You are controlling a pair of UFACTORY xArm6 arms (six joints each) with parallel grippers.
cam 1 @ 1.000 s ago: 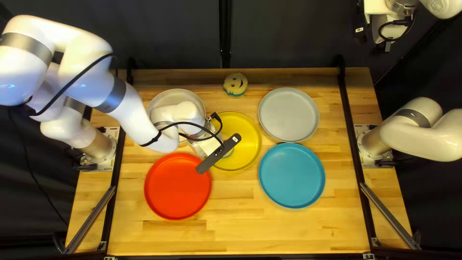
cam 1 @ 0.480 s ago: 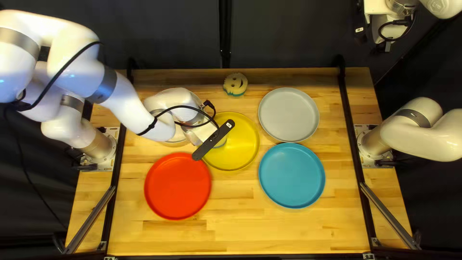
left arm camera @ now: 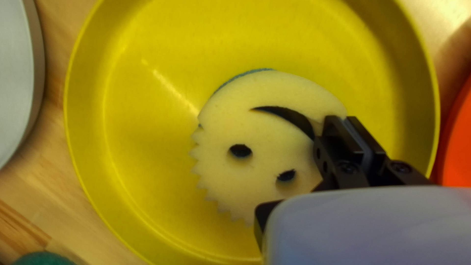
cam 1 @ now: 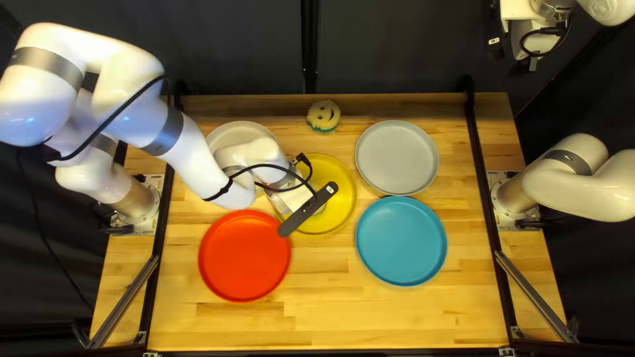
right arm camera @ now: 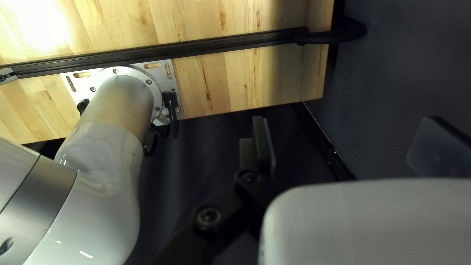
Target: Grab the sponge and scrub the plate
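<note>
Smiley-face sponge [left arm camera: 262,167] is sitting over the yellow plate [cam 1: 340,188], and my left gripper [cam 1: 291,200] has its fingers pinching the edge by the mouth cutout. Blue underside peeks out along one side, fwiw. Right gripper [cam 1: 526,41] is up off the table by the dark curtain [cam 1: 397,46], fingers spread with nothing between them. Second smiley sponge [cam 1: 323,115] is near the table's far edge (grinning away), and the red plate [cam 1: 245,256] is just beside the yellow one.

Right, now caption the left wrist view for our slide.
Jaws grip the edge of a smiley sponge over the yellow plate.
</note>
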